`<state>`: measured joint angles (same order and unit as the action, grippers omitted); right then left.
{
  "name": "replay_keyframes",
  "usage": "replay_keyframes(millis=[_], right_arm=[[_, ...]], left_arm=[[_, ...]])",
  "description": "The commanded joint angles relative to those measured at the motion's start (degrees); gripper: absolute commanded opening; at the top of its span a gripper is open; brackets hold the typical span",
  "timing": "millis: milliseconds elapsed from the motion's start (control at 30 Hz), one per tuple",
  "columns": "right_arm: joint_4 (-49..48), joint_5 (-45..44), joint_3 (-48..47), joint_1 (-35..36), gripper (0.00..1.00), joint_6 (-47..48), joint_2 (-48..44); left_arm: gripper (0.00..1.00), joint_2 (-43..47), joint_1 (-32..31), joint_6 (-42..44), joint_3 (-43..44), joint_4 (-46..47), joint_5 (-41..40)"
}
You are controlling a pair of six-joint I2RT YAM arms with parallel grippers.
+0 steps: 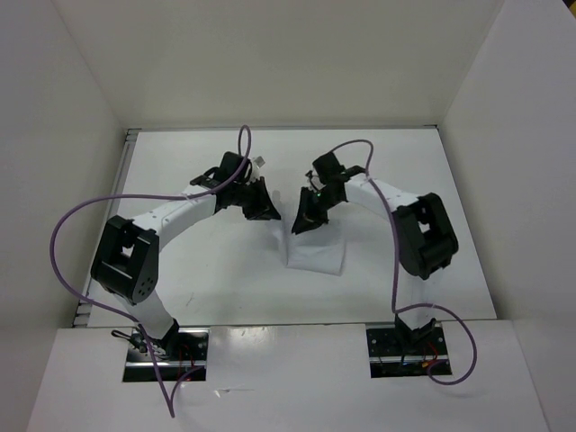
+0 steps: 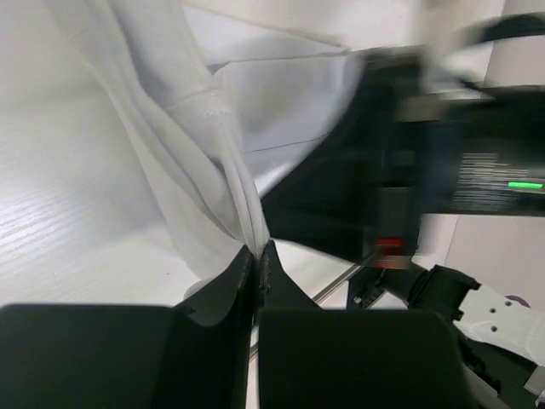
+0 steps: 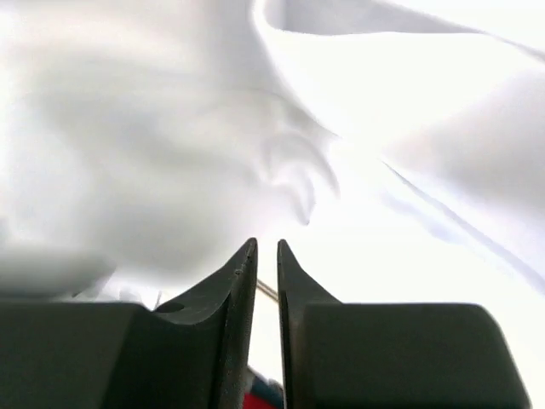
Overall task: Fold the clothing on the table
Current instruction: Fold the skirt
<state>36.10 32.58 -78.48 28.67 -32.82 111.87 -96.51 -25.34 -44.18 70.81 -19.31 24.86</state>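
Note:
The clothing (image 1: 315,255) is a white cloth that lies bunched on the table (image 1: 207,279) near the middle. My left gripper (image 1: 261,209) is shut on a gathered fold of it, and in the left wrist view the fabric (image 2: 204,145) runs up out of the pinched tips (image 2: 258,250). My right gripper (image 1: 304,223) hovers at the cloth's far edge, close beside the left one. In the right wrist view its jaws (image 3: 266,244) stand a narrow gap apart with nothing between them. The rumpled cloth (image 3: 358,102) lies just beyond the tips.
White upright walls (image 1: 81,108) enclose the table on three sides. A thin metal edge strip (image 1: 126,171) runs along its left side. Purple cables (image 1: 67,225) loop off both arms. The right arm's dark body (image 2: 451,170) fills the right of the left wrist view.

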Motion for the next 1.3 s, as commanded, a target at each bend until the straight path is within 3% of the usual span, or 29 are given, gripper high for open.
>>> replay_keyframes(millis=[0,267,467,800,1267], right_arm=[[3.18,-3.73,3.66,-3.95,0.21,-0.23,-10.43],[7.94,-16.91,12.37,-9.50,0.28,1.70,-12.04],[7.94,-21.50,13.44,-10.91,0.24,1.70,-8.61],[1.88,-15.18,10.98,-10.91,0.18,1.70,0.09],[-0.33,-11.67,9.75,-10.91,0.17,1.18,1.94]], left_arm=[[0.00,1.68,0.82,-0.38,-1.98,-0.11,1.15],[0.00,0.53,-0.41,-0.38,-0.23,-0.11,1.77],[0.00,0.53,-2.69,-0.38,1.62,-1.16,2.30],[0.00,-5.16,-10.94,0.15,6.62,-2.22,3.87],[0.00,-14.14,-17.45,-0.37,14.17,-2.75,4.58]])
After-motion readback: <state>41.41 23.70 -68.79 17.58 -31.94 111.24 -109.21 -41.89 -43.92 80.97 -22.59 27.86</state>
